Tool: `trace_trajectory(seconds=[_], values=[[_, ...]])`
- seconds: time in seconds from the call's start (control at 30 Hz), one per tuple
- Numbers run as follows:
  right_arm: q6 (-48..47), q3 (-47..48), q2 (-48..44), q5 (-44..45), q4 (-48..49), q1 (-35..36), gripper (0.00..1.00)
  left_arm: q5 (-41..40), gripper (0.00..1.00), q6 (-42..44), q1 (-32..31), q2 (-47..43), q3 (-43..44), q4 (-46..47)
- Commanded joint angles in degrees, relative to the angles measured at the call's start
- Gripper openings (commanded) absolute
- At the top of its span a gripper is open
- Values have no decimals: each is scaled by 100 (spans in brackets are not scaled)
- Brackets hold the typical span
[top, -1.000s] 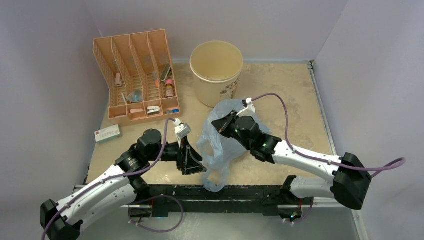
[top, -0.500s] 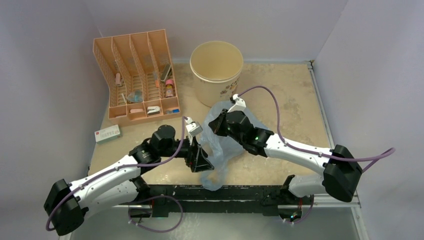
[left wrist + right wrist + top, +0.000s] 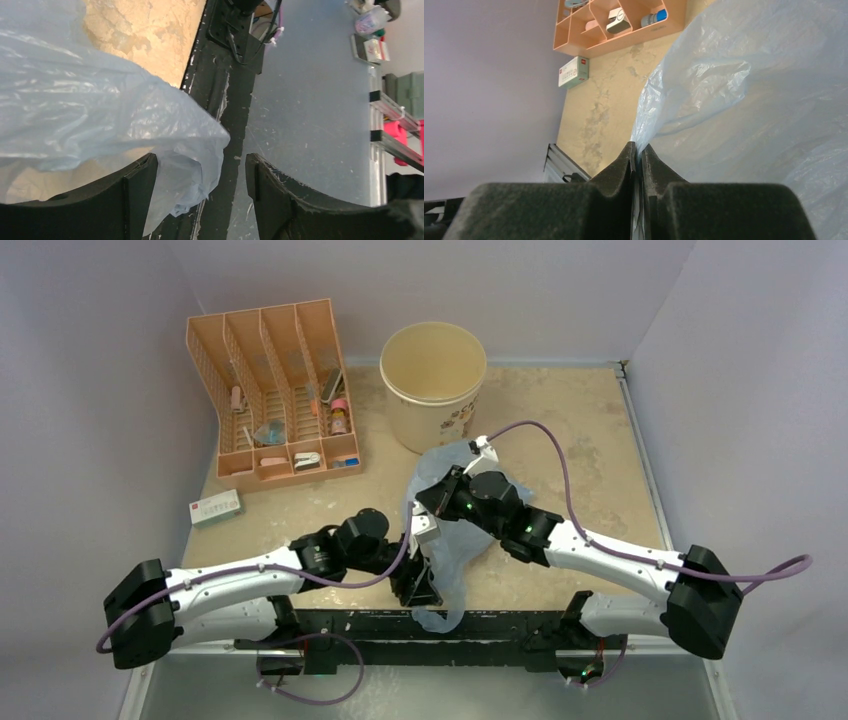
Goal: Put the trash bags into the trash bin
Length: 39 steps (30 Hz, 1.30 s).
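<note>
The right hand [image 3: 430, 497] is clenched on a fold of the thin blue bag [image 3: 458, 545]. From above, it holds the film up over the tabletop [image 3: 590, 430], and the film hangs from the pinch toward the near edge, its lowest part draped past that edge. The left hand [image 3: 418, 578] is at the bag's lower part, low and close to the near edge. The cream bucket [image 3: 440, 425] stands upright at the far side beside the orange rack [image 3: 265, 390]. Its inside shows only bare wall and floor, and the bag's far edge comes near its foot with none of it over the rim. In the left wrist view the left hand [image 3: 200, 160] is released, its jaws standing apart. A loose corner of the bag [image 3: 75, 110] lies between them and hangs over the tabletop's edge, with no grip on it visible. In the right wrist view the right hand [image 3: 638, 150] has its fingers pressed together with the bag's [image 3: 749, 100] edge running down into the seam, so that grip looks firm. I judge the task to be at an early stage: the bag is lifted on one side but not gathered. Securing the loose lower end, carrying the bag across to the bucket and putting it in are all left to do.
</note>
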Motion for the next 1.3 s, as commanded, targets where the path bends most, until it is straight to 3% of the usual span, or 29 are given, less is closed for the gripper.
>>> trace_trajectory(seconds=[0.0,0.03,0.1,0.17,0.2,0.43,0.47,0.53,0.77,0.9,1.0,1.1,1.2,1.27], values=[[192,60,-171,94,233,-20,11,-1040,62,90,-217,-283,62,217],[188,91,-184,80,203,-38,11,-1164,55,55,-217,-380,5,282],[119,144,-184,36,136,-51,11,-1307,26,75,-217,-538,-50,300],[99,155,-199,282,-90,-64,11,-1401,4,83,-217,-740,-95,233],[118,141,-216,450,-213,-92,11,-1437,0,79,-217,-900,-152,202],[-315,-53,-529,-41,-413,-870,13,-1472,0,-122,-217,-1785,-542,-44],[-402,-43,-580,-183,-455,-935,20,-1486,0,-176,-217,-1862,-596,-36],[-615,-38,-710,-553,-462,-958,54,-1543,0,-274,-217,-1944,-675,-5],[-148,-1222,-1873,-1529,252,-959,86,-1395,0,-329,-217,-1626,-643,279],[443,-2038,-2031,-2520,1035,-955,85,-1299,0,-325,-217,-1536,-652,504],[1048,-2747,-1899,-3409,2645,-911,77,-1107,0,-334,-217,-1511,-759,718],[1562,-3121,-1729,-3637,3789,-882,74,-1066,0,-375,-213,-1448,-800,759],[1594,-2939,-1620,-3506,3403,-880,72,-1310,0,-456,-217,-1420,-759,536],[1477,-2713,-1603,-3295,2864,-878,73,-1944,0,-663,-213,-1415,-566,-30]])
